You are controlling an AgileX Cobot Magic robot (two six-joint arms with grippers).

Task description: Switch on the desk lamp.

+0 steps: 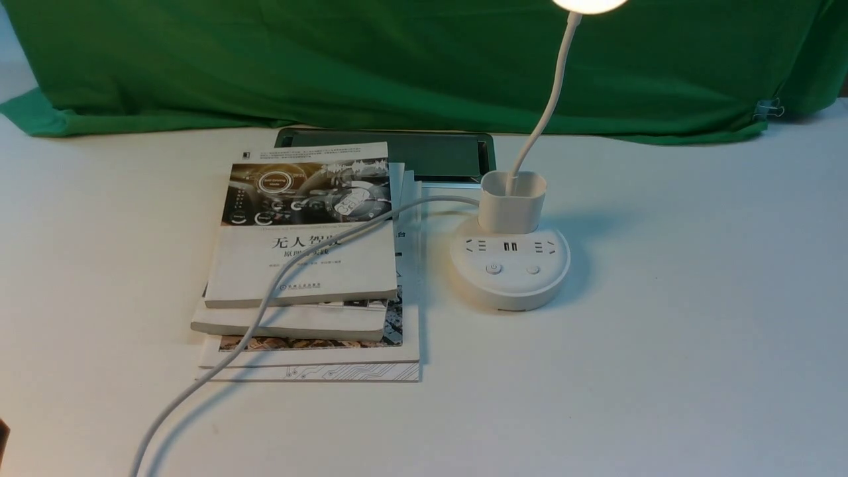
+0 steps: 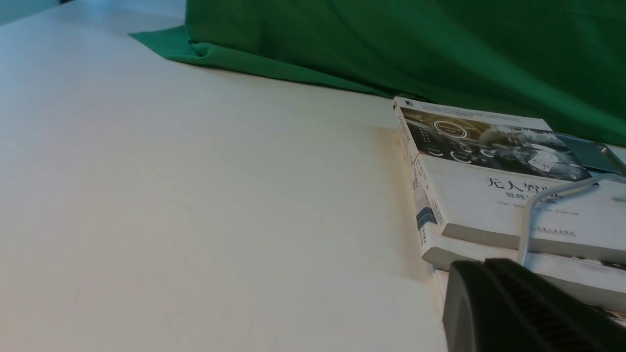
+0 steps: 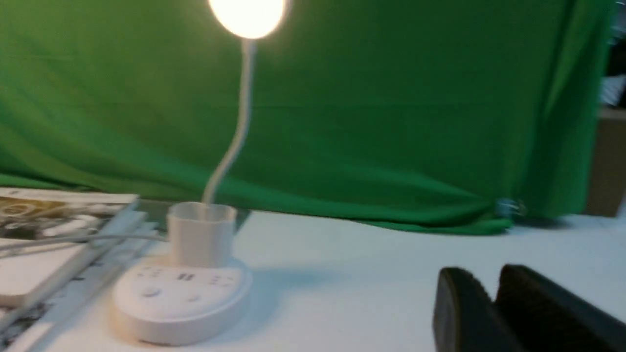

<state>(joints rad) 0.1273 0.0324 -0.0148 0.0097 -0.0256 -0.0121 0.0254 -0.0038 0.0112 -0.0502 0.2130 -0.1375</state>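
The desk lamp (image 1: 510, 278) stands on the white table to the right of the books. Its round head (image 1: 589, 3) glows at the top edge of the front view. Two buttons (image 1: 493, 268) sit on the front of the puck base, below the sockets and the cup holder (image 1: 511, 202). In the right wrist view the desk lamp (image 3: 181, 303) is lit and stands well away from my right gripper (image 3: 484, 275), whose tips are slightly parted with nothing between them. My left gripper (image 2: 484, 265) hangs near the book stack, fingers pressed together and empty. Neither gripper shows in the front view.
A stack of books (image 1: 305, 265) lies left of the lamp, and a long white cable (image 1: 265, 305) runs over it towards the front edge. A dark flat panel (image 1: 437, 156) lies behind the books. Green cloth (image 1: 397, 59) covers the back, with a metal clip (image 1: 768, 109) at the right.
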